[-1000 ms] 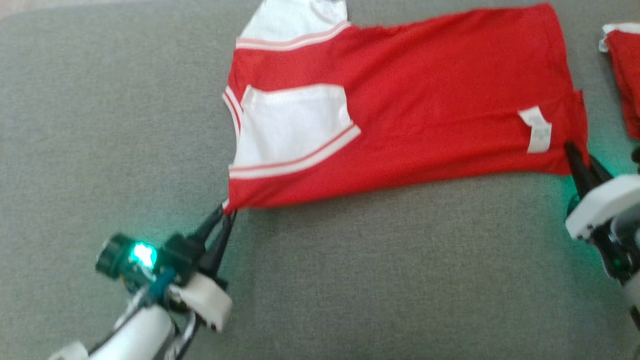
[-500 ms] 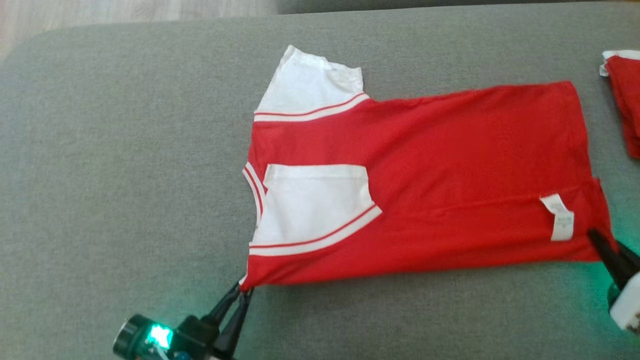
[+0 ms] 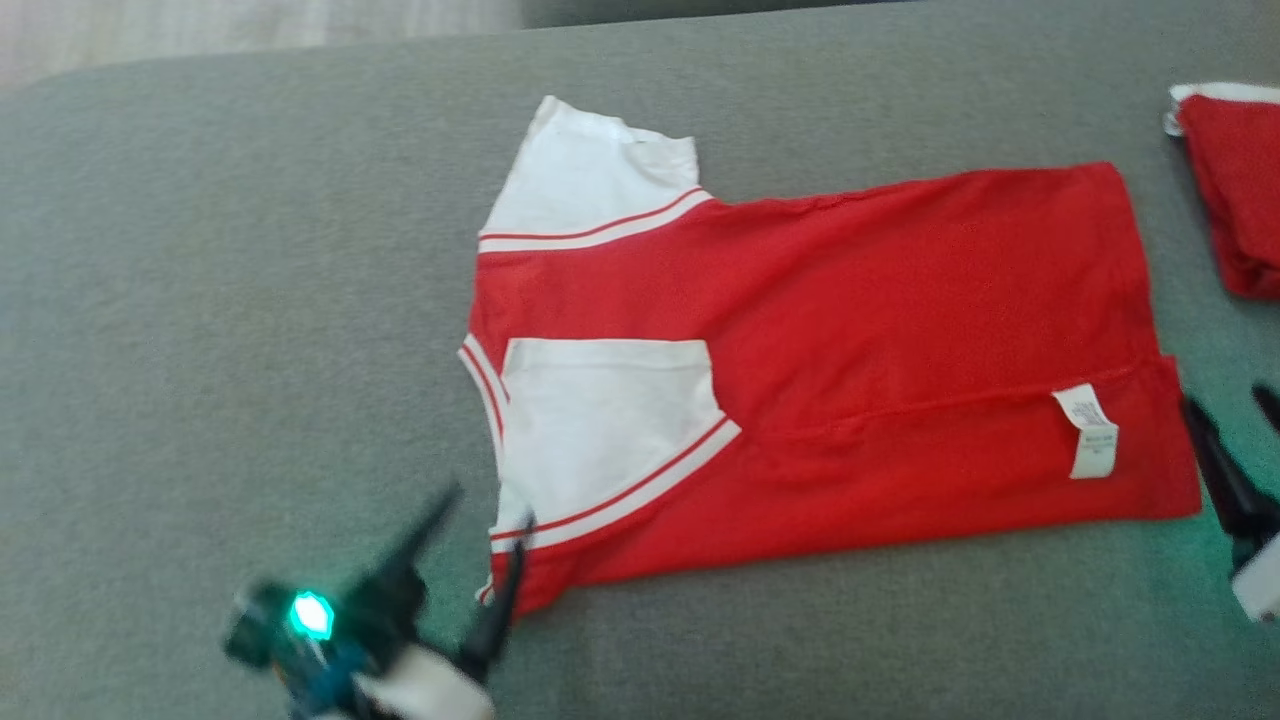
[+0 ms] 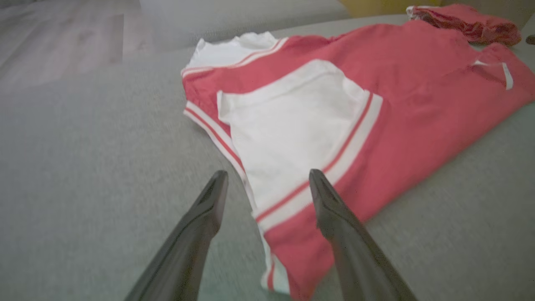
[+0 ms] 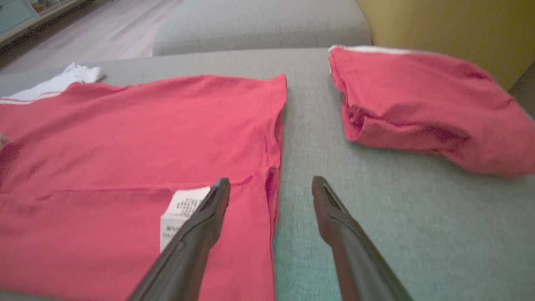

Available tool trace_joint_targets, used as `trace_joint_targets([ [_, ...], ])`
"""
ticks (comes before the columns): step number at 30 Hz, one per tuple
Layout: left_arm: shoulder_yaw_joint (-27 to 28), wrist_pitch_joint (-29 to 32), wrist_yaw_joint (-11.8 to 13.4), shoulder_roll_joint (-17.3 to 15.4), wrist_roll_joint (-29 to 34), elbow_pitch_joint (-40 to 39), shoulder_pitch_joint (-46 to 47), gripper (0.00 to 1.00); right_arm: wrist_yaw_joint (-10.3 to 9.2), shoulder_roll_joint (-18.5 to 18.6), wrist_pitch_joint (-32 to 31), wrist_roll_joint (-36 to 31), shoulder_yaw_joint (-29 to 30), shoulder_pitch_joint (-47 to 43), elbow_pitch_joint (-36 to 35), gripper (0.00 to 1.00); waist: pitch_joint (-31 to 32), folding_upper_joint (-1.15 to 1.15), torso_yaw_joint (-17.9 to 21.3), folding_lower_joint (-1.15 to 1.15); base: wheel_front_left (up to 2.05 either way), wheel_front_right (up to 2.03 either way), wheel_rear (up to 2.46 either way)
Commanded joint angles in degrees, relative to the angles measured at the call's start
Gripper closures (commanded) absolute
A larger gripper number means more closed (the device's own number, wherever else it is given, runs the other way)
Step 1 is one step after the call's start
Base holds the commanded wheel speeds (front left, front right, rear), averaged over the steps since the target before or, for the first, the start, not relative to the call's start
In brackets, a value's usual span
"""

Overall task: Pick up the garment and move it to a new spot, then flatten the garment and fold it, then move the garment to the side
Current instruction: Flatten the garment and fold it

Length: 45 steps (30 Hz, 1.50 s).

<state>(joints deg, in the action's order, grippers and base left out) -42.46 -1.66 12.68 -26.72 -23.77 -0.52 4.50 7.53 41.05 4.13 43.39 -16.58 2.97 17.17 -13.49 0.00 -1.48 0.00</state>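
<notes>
The garment (image 3: 900,300) is a red T-shirt with white sleeves, folded in lengthwise on its near side only and lying flat on the grey cushion (image 3: 200,300). My left gripper (image 3: 490,505) stands open at its near left corner, one finger over the fabric edge and one over the cushion. In the left wrist view the open left gripper (image 4: 268,173) straddles the garment's (image 4: 418,62) striped sleeve edge, holding nothing. My right gripper (image 3: 1228,400) is open just off the near right corner. In the right wrist view the right gripper (image 5: 271,179) straddles the hem of the garment (image 5: 146,125) beside a white care label (image 5: 179,211).
A second red garment (image 3: 1235,190), folded into a bundle, lies at the right (image 5: 418,104). Beyond the cushion's far left edge is wooden floor (image 3: 200,30). A yellow surface (image 5: 451,25) rises behind the bundle.
Both grippers have opened and let go of the garment's near corners, which now lie slack on the cushion. The left gripper has moved forward a little. The camera has shifted slightly.
</notes>
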Motion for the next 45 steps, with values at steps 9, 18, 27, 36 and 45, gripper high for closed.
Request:
trace_joint_targets([
  [9,9.78,10.36,-7.81,-7.5,-5.16,-4.43,22.92,0.0,-0.04,-2.43,3.2,-7.28,1.39,5.3,-5.82,0.0,-5.2,0.0,4.98,0.0,0.0,0.0,0.0],
  [18,9.88,38.61,-18.24,-8.23,-17.01,10.86,51.15,0.0,-0.04,-5.02,2.6,-10.6,-1.04,11.45,-8.89,0.0,-13.13,0.0,10.86,0.0,0.0,0.0,0.0],
  [27,8.35,47.11,-19.06,-8.42,-17.2,21.13,61.41,0.0,-0.04,-6.46,3.93,-10.47,-3.97,15.32,-7.6,0.0,-17.57,0.0,15.24,0.0,0.0,0.0,0.0],
  [36,5.91,48.56,-19.52,-9.93,-15.49,27.1,63.25,0.0,-0.04,-6.61,6.07,-9.24,-6.51,17.77,-4.76,0.0,-19.78,0.0,17.11,0.0,0.0,0.0,0.0],
  [45,4.73,45.15,-19.98,-10.13,-16.76,28.17,63.22,1.0,-0.04,-5.36,6.84,-7.99,-7.55,20.03,-2.53,0.0,-19.38,0.0,16.94,0.0,0.0,0.0,0.0],
])
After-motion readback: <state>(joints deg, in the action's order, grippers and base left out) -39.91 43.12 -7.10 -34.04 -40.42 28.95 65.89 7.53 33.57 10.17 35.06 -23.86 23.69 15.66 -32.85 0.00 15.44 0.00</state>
